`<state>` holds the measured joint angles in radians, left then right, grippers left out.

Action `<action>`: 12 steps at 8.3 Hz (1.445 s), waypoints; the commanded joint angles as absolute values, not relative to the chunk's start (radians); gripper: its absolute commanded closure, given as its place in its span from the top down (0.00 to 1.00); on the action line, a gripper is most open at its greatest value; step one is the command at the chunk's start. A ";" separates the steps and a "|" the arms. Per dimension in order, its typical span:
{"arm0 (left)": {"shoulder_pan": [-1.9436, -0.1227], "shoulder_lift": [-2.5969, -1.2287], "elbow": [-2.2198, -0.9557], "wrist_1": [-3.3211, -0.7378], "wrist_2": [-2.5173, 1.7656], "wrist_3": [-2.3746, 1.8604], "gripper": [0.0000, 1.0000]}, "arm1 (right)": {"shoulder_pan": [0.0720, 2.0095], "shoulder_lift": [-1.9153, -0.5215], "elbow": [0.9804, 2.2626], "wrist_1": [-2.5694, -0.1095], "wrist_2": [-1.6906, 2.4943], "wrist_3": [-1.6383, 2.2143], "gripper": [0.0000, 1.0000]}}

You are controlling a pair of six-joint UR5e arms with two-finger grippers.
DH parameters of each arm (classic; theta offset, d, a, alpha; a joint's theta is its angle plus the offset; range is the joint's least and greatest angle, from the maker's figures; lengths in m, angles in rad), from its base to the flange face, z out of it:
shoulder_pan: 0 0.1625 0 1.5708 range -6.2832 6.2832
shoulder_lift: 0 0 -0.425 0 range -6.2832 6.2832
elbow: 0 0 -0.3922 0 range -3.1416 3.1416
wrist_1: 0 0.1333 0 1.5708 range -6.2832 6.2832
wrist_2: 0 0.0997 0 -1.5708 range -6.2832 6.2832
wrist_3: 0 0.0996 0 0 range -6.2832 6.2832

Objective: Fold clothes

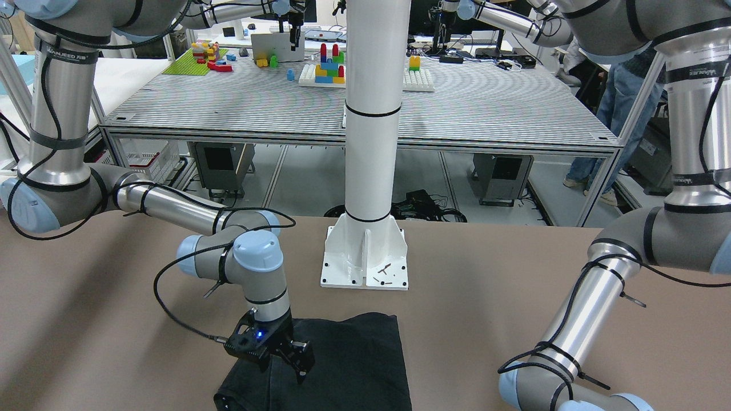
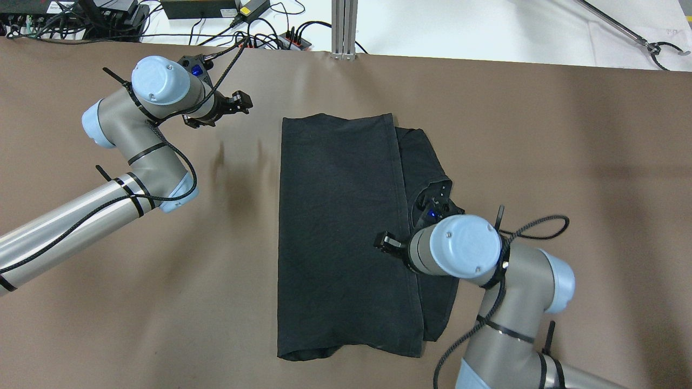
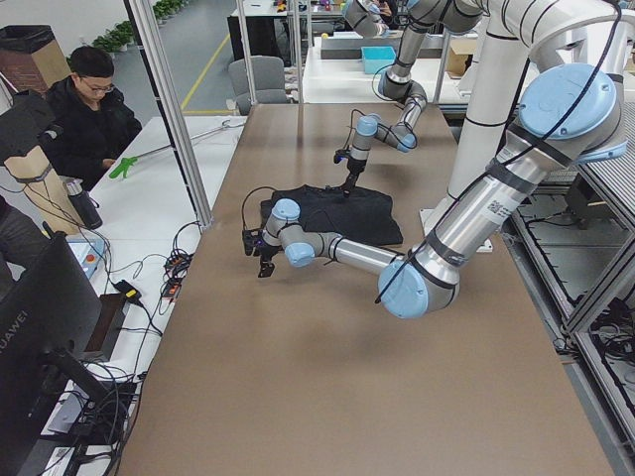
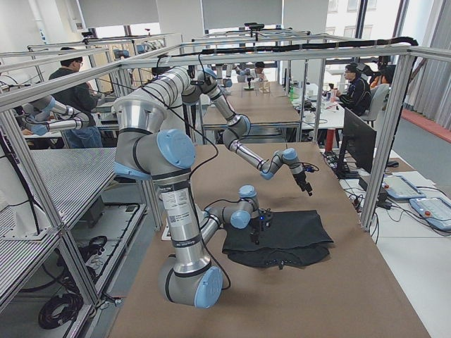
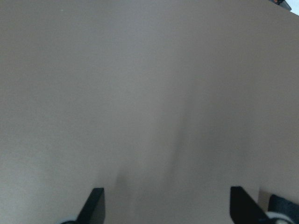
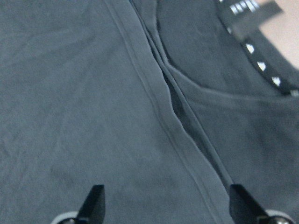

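Note:
A black garment (image 2: 340, 227) lies flat on the brown table (image 2: 540, 162), its left part folded over the middle. It also shows in the front view (image 1: 354, 354). My right gripper (image 2: 386, 243) hovers over the garment's right fold edge. The right wrist view shows its fingertips (image 6: 96, 200) wide apart above the cloth seam (image 6: 163, 121) and the collar (image 6: 261, 65), so it is open and empty. My left gripper (image 2: 243, 102) is off the garment, above bare table near its far left corner. The left wrist view shows its fingertips (image 5: 96, 200) apart over bare table, open.
The white column base (image 1: 365, 257) stands on the robot's side of the garment. Cables and power strips (image 2: 216, 21) lie past the table's far edge. An operator (image 3: 89, 109) sits beyond that edge. Bare table surrounds the garment.

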<state>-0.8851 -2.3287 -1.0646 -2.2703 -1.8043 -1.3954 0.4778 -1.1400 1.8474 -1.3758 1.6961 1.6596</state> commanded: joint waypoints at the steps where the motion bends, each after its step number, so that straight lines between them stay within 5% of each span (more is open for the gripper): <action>1: -0.884 -2.333 -1.066 -2.270 -1.789 -1.397 0.94 | 0.287 -1.267 1.980 -1.379 1.499 1.940 0.85; 9: -0.870 -2.338 -1.066 -2.270 -1.766 -1.401 0.94 | 0.218 -1.361 1.980 -1.370 1.470 1.991 0.75; 11: -0.870 -2.338 -1.066 -2.270 -1.766 -1.401 0.94 | 0.215 -1.359 1.979 -1.367 1.462 2.014 0.44; 12: -0.870 -2.338 -1.066 -2.270 -1.766 -1.401 0.94 | 0.215 -1.358 1.979 -1.367 1.462 2.014 0.20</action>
